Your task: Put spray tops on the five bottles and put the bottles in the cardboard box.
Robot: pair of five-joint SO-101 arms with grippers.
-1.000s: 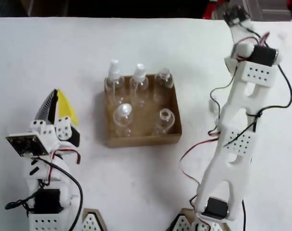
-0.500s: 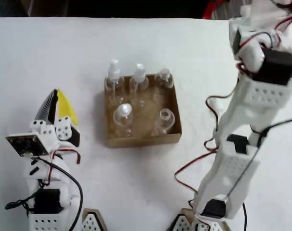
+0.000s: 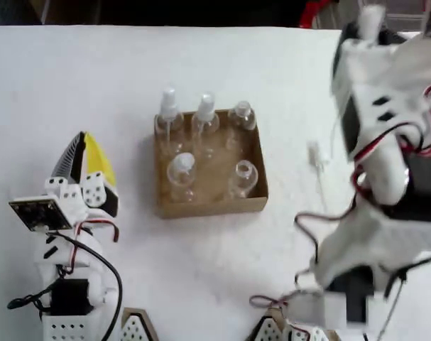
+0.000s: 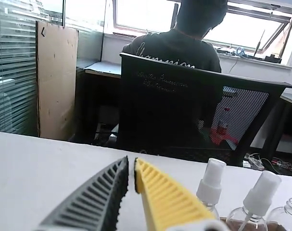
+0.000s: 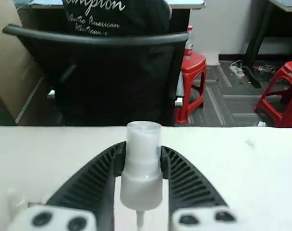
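Note:
The cardboard box [image 3: 209,207] sits mid-table with five clear bottles standing in it. Two back bottles [image 3: 167,117] [image 3: 204,119] and the front left one [image 3: 181,170] carry white spray tops. The back right bottle [image 3: 241,117] and front right bottle [image 3: 243,176] have bare necks. My right gripper [image 5: 142,147] is shut on a white spray top [image 5: 143,166], held upright above the table's far right [image 3: 370,20]. A loose spray top [image 3: 316,155] lies on the table right of the box. My left gripper [image 3: 79,150] [image 4: 130,166] rests shut and holds nothing, left of the box.
The raised right arm [image 3: 385,142] looms over the table's right side with loose red and black wires [image 3: 322,220]. A chair [image 5: 112,62] with a seated person stands beyond the far table edge. Bare white table [image 3: 73,78] lies behind the left gripper.
The right arm has lifted up toward the camera with its gripper at the far right corner. The left arm and the bottles have not moved.

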